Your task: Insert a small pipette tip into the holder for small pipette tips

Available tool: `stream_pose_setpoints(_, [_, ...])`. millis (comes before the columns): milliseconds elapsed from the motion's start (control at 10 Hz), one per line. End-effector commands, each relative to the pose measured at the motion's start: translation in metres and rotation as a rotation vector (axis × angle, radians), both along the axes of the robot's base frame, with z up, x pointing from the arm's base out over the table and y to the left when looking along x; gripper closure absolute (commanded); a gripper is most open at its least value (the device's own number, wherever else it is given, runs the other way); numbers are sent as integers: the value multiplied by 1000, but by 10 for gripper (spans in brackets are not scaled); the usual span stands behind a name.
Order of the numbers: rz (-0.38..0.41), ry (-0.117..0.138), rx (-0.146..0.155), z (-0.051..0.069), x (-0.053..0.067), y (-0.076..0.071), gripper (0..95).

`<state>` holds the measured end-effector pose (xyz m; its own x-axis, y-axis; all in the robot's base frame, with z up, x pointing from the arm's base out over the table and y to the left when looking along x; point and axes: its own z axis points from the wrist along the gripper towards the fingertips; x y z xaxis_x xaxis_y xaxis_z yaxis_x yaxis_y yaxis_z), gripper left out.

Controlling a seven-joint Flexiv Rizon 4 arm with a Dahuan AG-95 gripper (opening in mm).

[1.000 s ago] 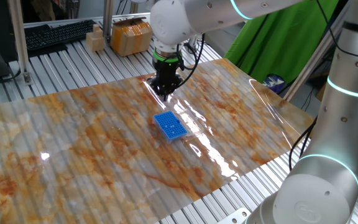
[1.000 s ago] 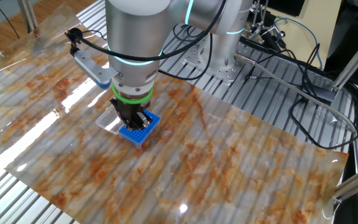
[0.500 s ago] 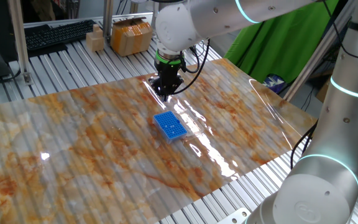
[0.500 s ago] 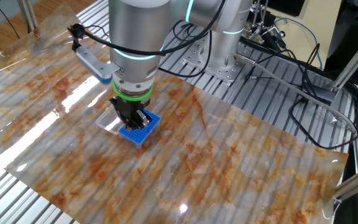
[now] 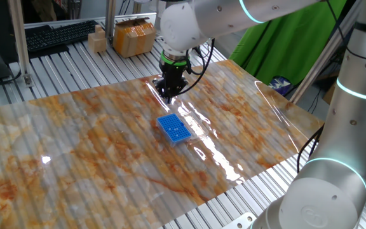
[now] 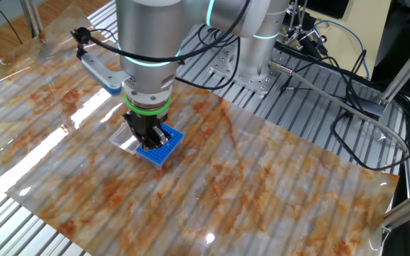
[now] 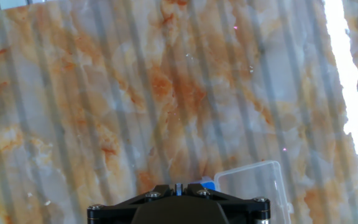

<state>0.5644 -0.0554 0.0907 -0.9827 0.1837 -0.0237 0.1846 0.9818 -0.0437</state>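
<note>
Pipette-tip holder (image 5: 173, 128), small and bright blue, sits on the marble-patterned sheet (image 5: 94, 152) just beside the downward-pointing gripper (image 5: 169, 95), whose fingers are pressed together; whether they pinch a tip is too small to tell. A clear plastic box (image 7: 253, 193) lies beside the holder.

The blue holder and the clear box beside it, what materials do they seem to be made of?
The blue holder looks like moulded plastic, matte: uniform bright colour, fine grid of holes on top. The clear box seems thin transparent plastic, glossy: the marbled sheet shows through it, and its rim catches light.
</note>
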Motion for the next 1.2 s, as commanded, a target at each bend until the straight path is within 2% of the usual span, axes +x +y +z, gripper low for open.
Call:
stream_pose_setpoints(100, [-2, 2, 0, 0, 0, -1, 950])
stream_pose_setpoints(300, [-9, 12, 16, -1, 1, -1, 950])
stream_pose_setpoints(700, [-14, 24, 27, -1, 1, -1, 950])
stream_pose_setpoints(900, [-10, 39, 32, -1, 1, -1, 950])
stream_pose_setpoints(1200, [-10, 44, 44, -1, 1, -1, 950])
